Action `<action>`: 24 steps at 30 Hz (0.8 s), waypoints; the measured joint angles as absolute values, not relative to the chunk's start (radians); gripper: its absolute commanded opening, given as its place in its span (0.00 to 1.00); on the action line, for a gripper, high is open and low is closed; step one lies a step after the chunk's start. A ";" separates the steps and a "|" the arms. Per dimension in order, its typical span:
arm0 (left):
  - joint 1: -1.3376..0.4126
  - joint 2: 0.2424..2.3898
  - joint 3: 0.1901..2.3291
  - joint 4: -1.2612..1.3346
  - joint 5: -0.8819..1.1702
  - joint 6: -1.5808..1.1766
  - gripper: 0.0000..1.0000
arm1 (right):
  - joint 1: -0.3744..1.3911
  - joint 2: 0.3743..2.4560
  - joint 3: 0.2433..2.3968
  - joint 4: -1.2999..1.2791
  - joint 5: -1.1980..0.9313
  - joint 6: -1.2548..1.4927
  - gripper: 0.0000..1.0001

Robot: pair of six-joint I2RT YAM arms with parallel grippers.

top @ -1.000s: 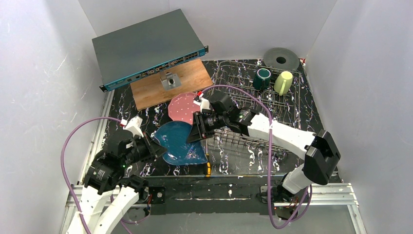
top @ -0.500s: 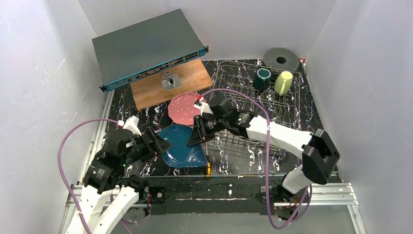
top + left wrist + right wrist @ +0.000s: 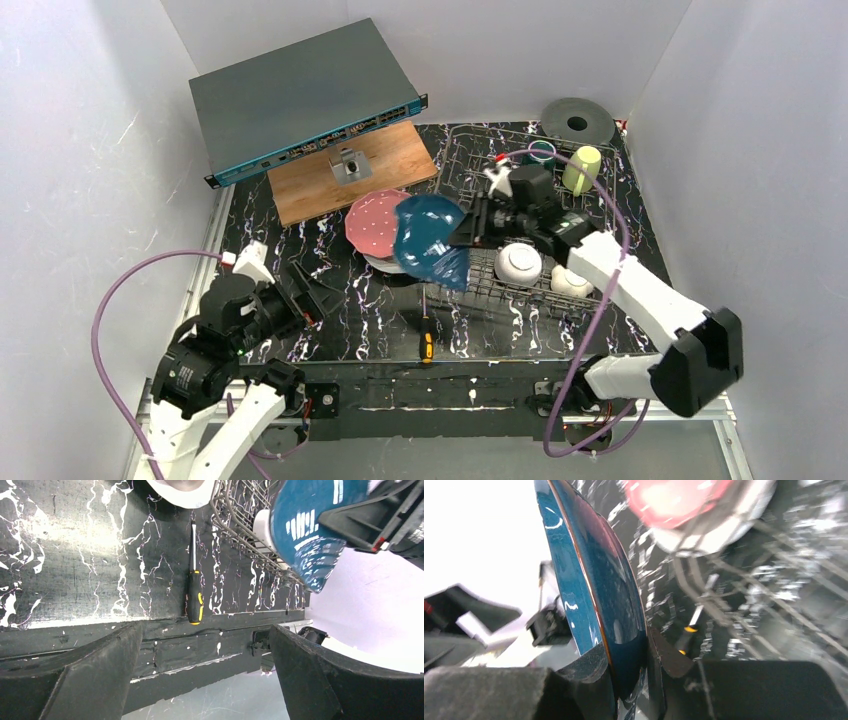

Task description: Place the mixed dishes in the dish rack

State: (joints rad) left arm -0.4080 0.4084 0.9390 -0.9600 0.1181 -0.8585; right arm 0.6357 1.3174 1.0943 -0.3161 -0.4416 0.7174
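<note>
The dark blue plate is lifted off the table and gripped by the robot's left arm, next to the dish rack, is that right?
Not the left arm. The right end effector grips the dark blue plate, lifted off the table next to the dish rack. The right wrist view shows it clamped on the plate's rim. The left end effector is open and empty.

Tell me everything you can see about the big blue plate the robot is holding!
The dark blue plate is round, shiny and smooth, like glazed pottery, with a thin brownish line along its rim in the right wrist view. The right gripper pinches its edge, one finger on each face. It hangs in the air, tipped up steeply, over the left edge of the dish rack, beside the pink white-dotted plate. Nothing else seems to touch it.
</note>
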 measured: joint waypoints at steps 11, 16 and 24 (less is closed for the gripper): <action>-0.408 0.483 0.962 -0.968 0.125 -0.825 0.98 | 0.466 1.134 1.185 -0.725 0.252 0.646 0.01; -0.408 0.494 0.964 -0.968 0.137 -0.793 0.98 | 0.339 1.161 1.197 -0.849 0.508 0.610 0.01; -0.408 0.519 0.964 -0.959 0.165 -0.766 0.98 | 0.257 1.282 1.244 -0.877 0.689 0.519 0.01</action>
State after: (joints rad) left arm -0.4080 0.5194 0.9642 -0.9588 0.1654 -0.7658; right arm 0.2573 1.2819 1.2438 -0.8772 0.6891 0.5194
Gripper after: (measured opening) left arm 0.980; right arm 0.307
